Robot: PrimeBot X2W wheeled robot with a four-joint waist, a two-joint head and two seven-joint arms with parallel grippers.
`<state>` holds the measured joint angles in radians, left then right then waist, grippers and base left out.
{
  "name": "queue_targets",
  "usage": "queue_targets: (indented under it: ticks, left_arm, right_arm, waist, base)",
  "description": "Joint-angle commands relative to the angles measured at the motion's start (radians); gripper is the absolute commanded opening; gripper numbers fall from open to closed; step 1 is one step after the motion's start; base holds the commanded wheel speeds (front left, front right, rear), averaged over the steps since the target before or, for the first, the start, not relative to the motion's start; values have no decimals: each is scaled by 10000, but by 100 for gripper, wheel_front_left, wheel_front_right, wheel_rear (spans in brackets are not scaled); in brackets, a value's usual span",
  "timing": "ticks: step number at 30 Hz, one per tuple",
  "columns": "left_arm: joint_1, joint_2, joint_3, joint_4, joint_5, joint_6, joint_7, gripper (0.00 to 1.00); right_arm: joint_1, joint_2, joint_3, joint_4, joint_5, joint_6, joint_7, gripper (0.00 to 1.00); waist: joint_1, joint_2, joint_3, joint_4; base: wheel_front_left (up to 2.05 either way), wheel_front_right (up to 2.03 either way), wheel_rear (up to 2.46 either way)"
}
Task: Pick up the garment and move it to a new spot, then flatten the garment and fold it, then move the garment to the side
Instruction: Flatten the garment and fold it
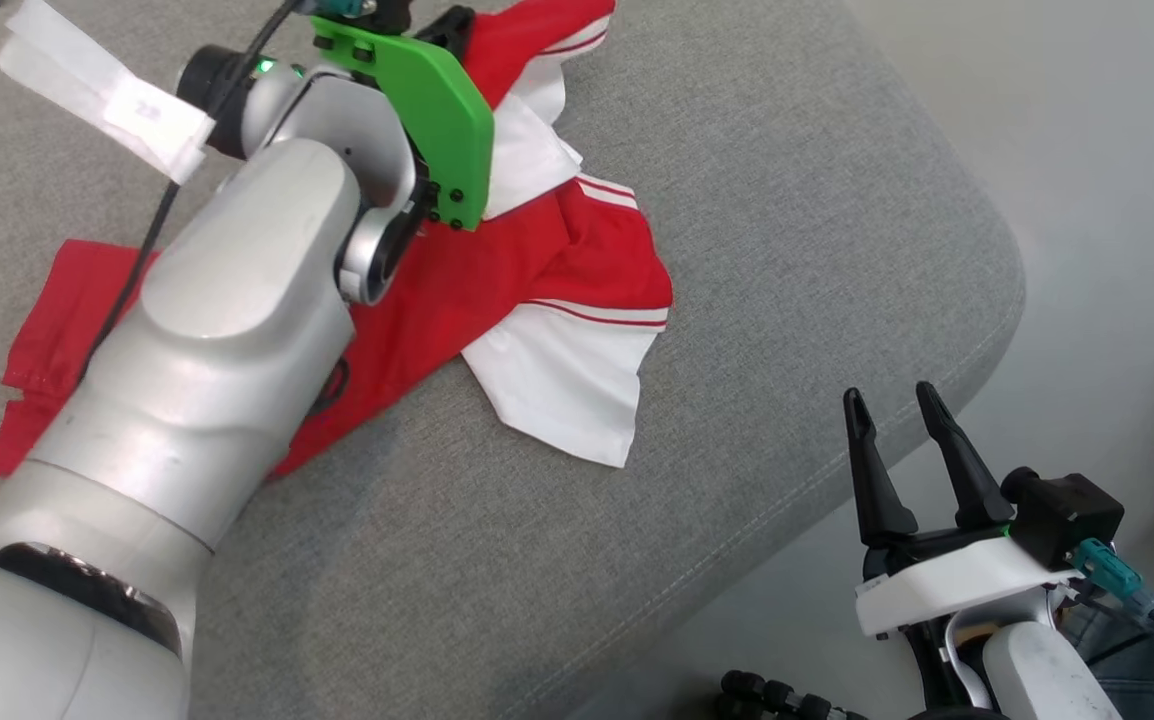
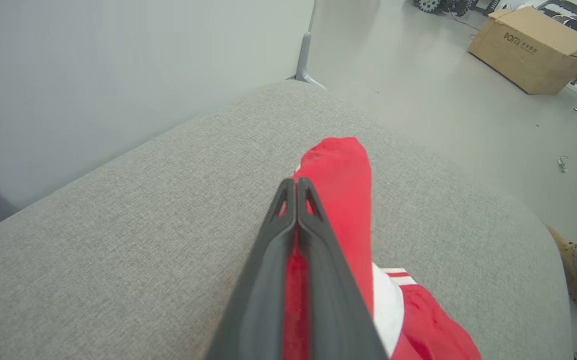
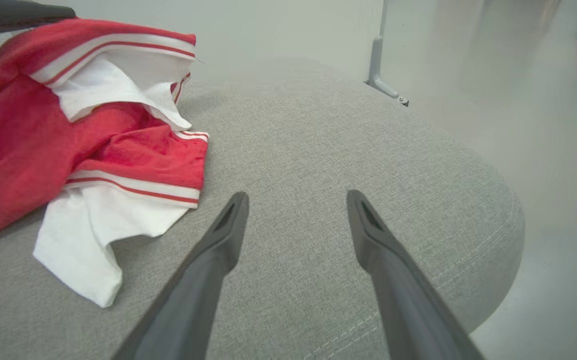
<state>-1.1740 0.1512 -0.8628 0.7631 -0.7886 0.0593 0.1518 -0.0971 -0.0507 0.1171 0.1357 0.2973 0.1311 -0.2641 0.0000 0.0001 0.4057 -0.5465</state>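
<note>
A grey upholstered seat (image 1: 757, 300) with a rounded corner stands on a pale floor (image 2: 443, 90), a plain wall behind. The red and white garment (image 1: 557, 270) lies crumpled well in from that corner. The left pincer (image 2: 296, 182) is clamped on a red fold. The right pincer (image 1: 892, 400) hangs by the corner, fingers apart. A cardboard box (image 2: 528, 47), a metal leg (image 2: 304, 55) and a person's tan shoe (image 2: 568, 270) stand beyond.

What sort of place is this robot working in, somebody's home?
Probably a lab or workshop, not a home: bare grey floor, a cardboard box, and a grey padded surface serving as bench for the red-and-white garment.
</note>
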Motion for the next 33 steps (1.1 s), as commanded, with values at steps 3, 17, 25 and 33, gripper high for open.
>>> queue_targets:
  ticks: [3,17,25,33]
  left_arm:
    - [-400,373,-112,872,434,-101,-543,0]
    - [-243,396,366,1902,209,-563,-3062,100]
    - [1723,1088,556,245,-305,-668,-3483,100]
    - [4362,2920,992,-1830,-872,456,-3166,100]
  right_arm:
    - [119,0,-14,-109,90,-7,-5,100]
    - [-38,-2,-110,45,-296,-7,-5,100]
    - [273,-17,-509,26,-825,-7,-5,100]
    - [649,-13,-723,50,-1209,-7,-5,100]
  waist:
    - [0,-1,149,-55]
    - [0,-1,-271,804]
    - [0,-1,-1154,2010]
    - [0,-1,-1535,3066]
  base:
    - [12,12,12]
    - [2,2,2]
    - [0,0,0]
    - [0,0,0]
